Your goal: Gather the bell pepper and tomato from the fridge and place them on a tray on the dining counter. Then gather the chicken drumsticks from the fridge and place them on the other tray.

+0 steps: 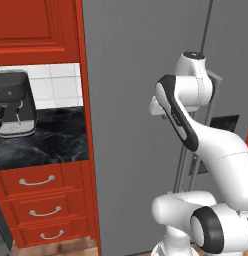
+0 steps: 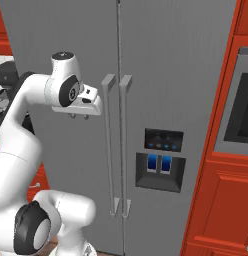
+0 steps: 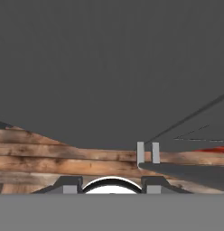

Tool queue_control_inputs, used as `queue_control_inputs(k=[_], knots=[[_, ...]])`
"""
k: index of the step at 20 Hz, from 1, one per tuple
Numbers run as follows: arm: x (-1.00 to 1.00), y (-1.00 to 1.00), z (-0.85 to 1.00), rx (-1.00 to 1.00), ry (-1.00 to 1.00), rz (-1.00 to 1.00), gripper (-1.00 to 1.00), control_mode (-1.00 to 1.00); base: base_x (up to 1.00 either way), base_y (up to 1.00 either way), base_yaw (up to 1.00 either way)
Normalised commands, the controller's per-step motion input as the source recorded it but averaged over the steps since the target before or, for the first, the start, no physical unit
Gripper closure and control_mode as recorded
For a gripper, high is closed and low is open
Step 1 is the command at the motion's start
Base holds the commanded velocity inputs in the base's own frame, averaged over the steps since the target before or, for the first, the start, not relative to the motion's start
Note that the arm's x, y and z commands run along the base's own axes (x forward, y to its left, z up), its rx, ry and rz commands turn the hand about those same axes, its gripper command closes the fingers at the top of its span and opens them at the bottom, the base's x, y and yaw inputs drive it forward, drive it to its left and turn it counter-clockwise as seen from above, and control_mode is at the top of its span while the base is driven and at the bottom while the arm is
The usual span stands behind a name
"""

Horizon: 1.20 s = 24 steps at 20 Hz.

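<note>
Fridge (image 2: 161, 75) doors both closed, two vertical bar handles (image 2: 116, 150) side by side at the centre seam, dispenser panel (image 2: 160, 160) on the door to the right of them. Gripper (image 2: 79, 116) hangs just left of the handles at their upper end, fingers pointing down, holding nothing; whether the jaws are parted or closed I cannot tell. Coffee machine (image 1: 15, 104) on the black counter (image 1: 46, 142) left of the fridge, red drawers (image 1: 43, 202) below it. Wood floor (image 3: 64, 158) under the fridge front.
</note>
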Motion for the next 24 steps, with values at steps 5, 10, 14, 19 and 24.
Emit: queue_control_inputs(k=[5, 10, 14, 19, 24], knots=[[-0.01, 0.00, 0.00, 0.00, 0.00, 0.00, -1.00, 1.00, -0.23, -0.08, -0.01], [0.00, 0.00, 0.00, 0.00, 0.00, 0.00, -1.00, 1.00, -0.37, -0.34, -0.02], [0.00, 0.00, 0.00, 0.00, 0.00, 0.00, -1.00, 1.00, -0.04, -0.47, 0.00], [0.00, 0.00, 0.00, 0.00, 0.00, 0.00, -1.00, 1.00, -0.07, -0.51, 0.00], [0.00, 0.00, 0.00, 0.00, 0.00, 0.00, -1.00, 1.00, -0.10, -0.29, 0.00]])
